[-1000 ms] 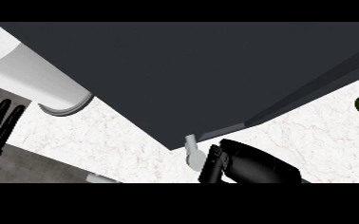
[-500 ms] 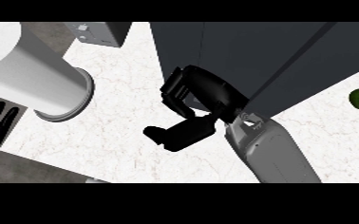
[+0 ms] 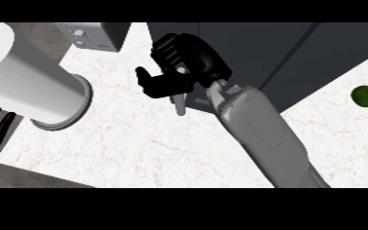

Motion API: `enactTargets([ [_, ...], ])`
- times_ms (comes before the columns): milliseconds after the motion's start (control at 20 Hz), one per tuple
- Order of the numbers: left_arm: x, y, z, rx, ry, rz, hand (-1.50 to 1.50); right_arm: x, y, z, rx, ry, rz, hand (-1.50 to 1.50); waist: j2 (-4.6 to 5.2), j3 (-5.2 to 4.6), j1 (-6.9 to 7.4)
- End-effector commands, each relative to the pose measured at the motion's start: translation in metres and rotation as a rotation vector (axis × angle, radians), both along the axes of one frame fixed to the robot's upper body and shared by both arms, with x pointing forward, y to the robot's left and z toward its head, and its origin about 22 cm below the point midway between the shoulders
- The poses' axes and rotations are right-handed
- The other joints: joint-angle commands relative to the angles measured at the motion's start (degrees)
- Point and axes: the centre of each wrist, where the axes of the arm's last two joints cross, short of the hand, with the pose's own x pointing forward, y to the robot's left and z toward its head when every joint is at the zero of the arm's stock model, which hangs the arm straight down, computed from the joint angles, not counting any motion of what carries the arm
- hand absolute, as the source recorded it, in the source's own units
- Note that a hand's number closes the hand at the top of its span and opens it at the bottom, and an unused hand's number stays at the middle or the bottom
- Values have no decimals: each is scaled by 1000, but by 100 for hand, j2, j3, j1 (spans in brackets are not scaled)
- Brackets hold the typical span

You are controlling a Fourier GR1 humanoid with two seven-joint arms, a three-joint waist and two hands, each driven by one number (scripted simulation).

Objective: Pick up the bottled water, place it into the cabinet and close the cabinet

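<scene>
My right hand (image 3: 188, 67) is against the left edge of the dark cabinet door (image 3: 273, 48), with its fingers curled and its thumb pointing left. The lower end of the door's pale handle (image 3: 179, 105) shows just below the thumb. I cannot tell whether the fingers wrap the handle. The right forearm (image 3: 259, 131) comes up from the lower right. The door lies almost flat with the cabinet front. The bottled water is hidden. A thick pale grey cylinder stands on the counter at the left. A dark sliver at the left edge (image 3: 6, 126) may be my left hand.
A grey appliance (image 3: 93, 34) stands at the back left of the white marble counter (image 3: 144, 146). A green object (image 3: 359, 95) sits at the right edge. The counter's front edge runs along the lower left.
The cabinet door has swung from wide open over the counter to nearly shut. My right hand moved up and left with the door's handle edge, and the view shifted.
</scene>
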Motion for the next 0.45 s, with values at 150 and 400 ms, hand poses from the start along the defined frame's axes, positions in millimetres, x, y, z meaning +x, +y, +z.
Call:
enactTargets([
  [150, 0, -1, -3, -8, -6, 18, -150, 37, 0, 25, 171, 17, -206, -150, 76, -15, -99],
  [400, -5, 2, -2, -11, -7, 18, -150, 40, 8, 21, 183, 15, -230, -150, 63, -13, -101],
])
